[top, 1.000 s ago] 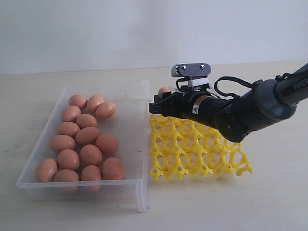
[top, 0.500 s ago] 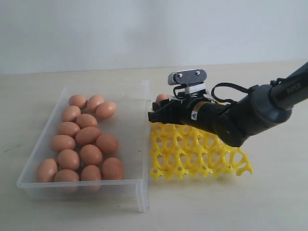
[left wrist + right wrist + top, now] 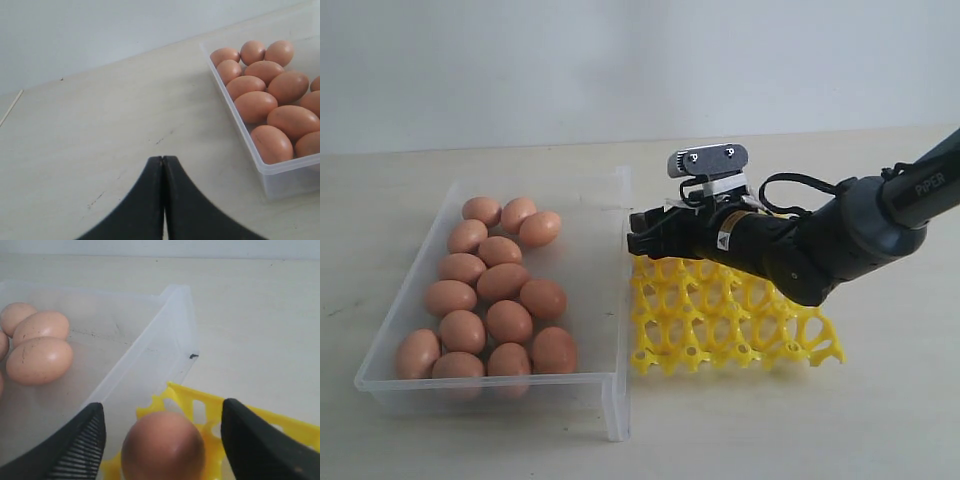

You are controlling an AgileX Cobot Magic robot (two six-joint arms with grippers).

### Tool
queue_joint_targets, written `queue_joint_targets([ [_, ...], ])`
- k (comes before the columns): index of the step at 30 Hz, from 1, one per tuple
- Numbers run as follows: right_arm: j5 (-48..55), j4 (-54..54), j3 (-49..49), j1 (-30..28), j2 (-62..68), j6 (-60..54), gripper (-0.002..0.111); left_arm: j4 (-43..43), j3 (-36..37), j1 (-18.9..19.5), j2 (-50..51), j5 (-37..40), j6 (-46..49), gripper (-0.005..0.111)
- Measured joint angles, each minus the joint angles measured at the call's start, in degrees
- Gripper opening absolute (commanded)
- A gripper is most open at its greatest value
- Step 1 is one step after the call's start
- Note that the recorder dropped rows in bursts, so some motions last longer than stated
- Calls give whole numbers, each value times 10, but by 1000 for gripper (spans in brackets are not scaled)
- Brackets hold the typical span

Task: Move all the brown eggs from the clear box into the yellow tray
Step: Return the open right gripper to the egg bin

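as jaws gape wide | right gripper (image 3: 161, 432) flanks brown egg (image 3: 162, 452), seemingly untouched

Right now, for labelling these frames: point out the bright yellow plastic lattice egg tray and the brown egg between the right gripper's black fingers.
Yellow tray (image 3: 695, 352): exterior view, front lattice.
Brown egg (image 3: 162, 445): right wrist view, upper shell.

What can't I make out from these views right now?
- Right wrist view: the egg between the open jaws is cut off by the frame edge; seating unclear.
- Exterior view: the right gripper hides that egg and its yellow tray cup.
- Left wrist view: the clear box runs off the edge.
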Motion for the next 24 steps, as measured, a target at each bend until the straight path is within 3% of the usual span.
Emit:
queue_joint_targets([
  [7, 123, 0, 0, 0, -63, 0, 63, 0, 0, 0, 0, 0, 0, 0],
  [12, 382, 0, -12, 13, -163, 14, 62, 0, 0, 0, 0, 0, 0, 0],
  [15, 543, 29, -53, 39, -207, -102, 62, 0, 0, 0, 0, 0, 0, 0],
  [19, 674, 144, -129, 77, -221, -295, 62, 0, 0, 0, 0, 0, 0, 0],
  [24, 705, 356, -198, 98, -183, -318, 62, 0, 0, 0, 0, 0, 0, 0],
])
